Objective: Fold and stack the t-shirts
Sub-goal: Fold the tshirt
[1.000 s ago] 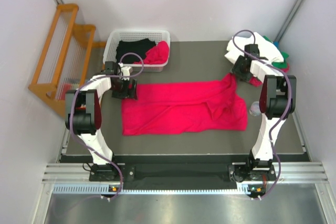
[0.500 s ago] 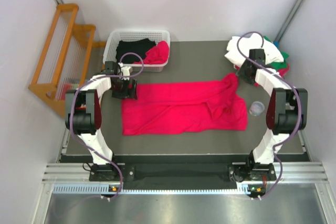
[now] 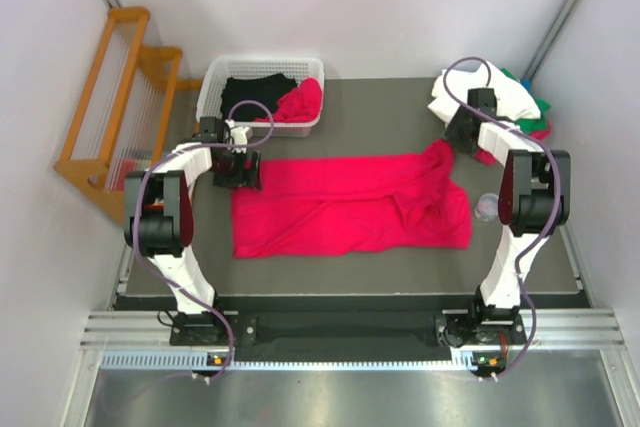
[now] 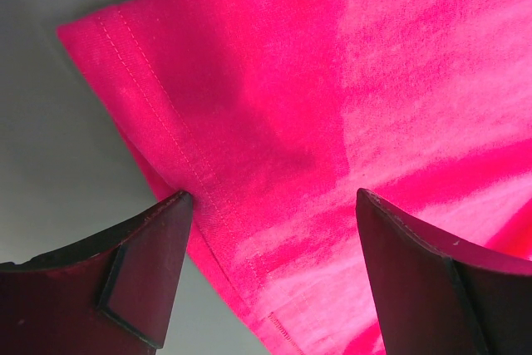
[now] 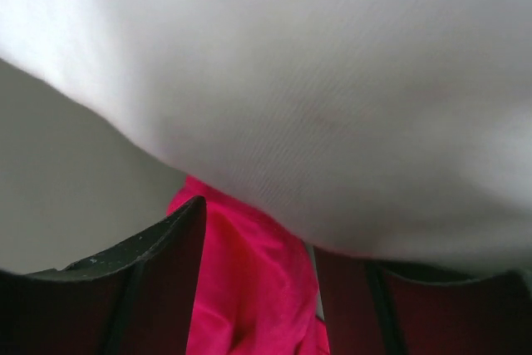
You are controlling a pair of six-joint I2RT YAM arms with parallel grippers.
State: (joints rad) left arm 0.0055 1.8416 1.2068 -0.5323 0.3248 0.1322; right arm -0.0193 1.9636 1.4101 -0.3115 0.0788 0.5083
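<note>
A crimson t-shirt [image 3: 350,205] lies spread across the middle of the table. My left gripper [image 3: 238,169] hangs over its far left corner. In the left wrist view the gripper [image 4: 274,197] is open, with the hemmed corner [image 4: 249,106] lying between and beyond the jaws. My right gripper [image 3: 462,133] is at the shirt's raised far right corner. In the right wrist view the gripper [image 5: 259,272] has bunched crimson cloth [image 5: 249,288] filling the gap between its fingers. A white t-shirt [image 5: 316,81] fills that view just beyond them. It tops a stack [image 3: 495,97] holding green and red shirts.
A white lattice basket [image 3: 215,82] at the far left holds a black shirt [image 3: 255,92] and a red one [image 3: 302,102]. A small clear cup [image 3: 487,207] stands by the right arm. An orange wooden rack [image 3: 115,97] stands off the table's left side.
The right arm's elbow swung out to the right and came back, uncovering then half covering the cup. Its gripper stayed at the shirt's corner. The left arm and the shirt have not moved.
</note>
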